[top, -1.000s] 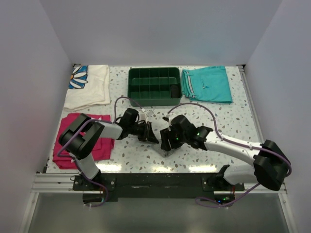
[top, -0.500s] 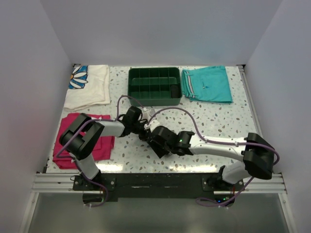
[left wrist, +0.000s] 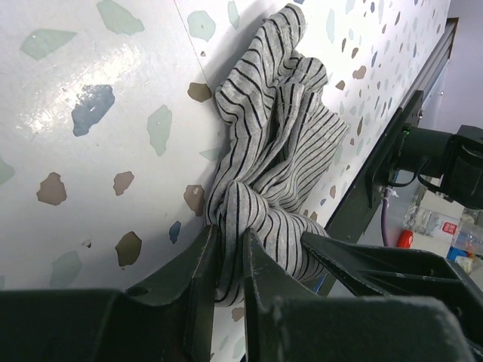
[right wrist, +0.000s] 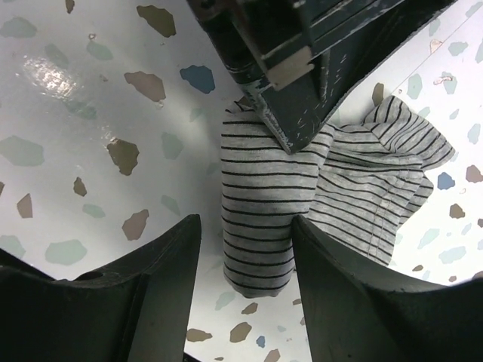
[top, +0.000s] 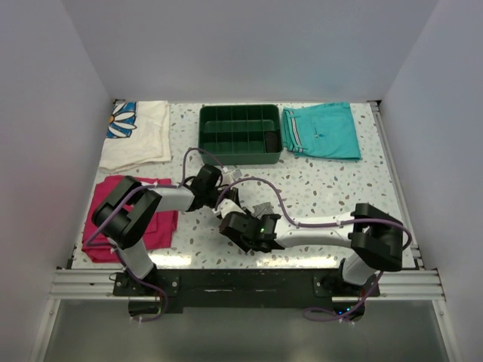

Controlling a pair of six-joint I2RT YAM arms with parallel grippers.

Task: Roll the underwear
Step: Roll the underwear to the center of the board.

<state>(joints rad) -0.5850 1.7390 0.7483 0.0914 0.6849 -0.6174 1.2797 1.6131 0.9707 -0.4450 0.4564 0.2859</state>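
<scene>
The underwear (left wrist: 279,143) is a crumpled bundle of grey-and-white striped cloth on the speckled table, near the front middle. In the top view only a small patch of it (top: 261,209) shows between the arms. My left gripper (left wrist: 230,232) is shut on a fold at one end of it, and also shows in the top view (top: 229,200). My right gripper (right wrist: 245,222) is open, its jaws on either side of the rolled, tube-like end of the underwear (right wrist: 260,188), right beside the left gripper's fingers (right wrist: 302,68). In the top view the right gripper (top: 237,225) sits just in front of the left one.
A green compartment tray (top: 240,154) stands at the back middle, with teal shorts (top: 321,130) to its right. A white floral cloth (top: 136,134) lies at the back left and a magenta cloth (top: 109,197) at the front left. The table's front rail (top: 241,279) is close in front of the grippers.
My right gripper has swung left and nearer the front edge, and now straddles the cloth's end beside the left gripper. The left gripper has barely moved and keeps its hold.
</scene>
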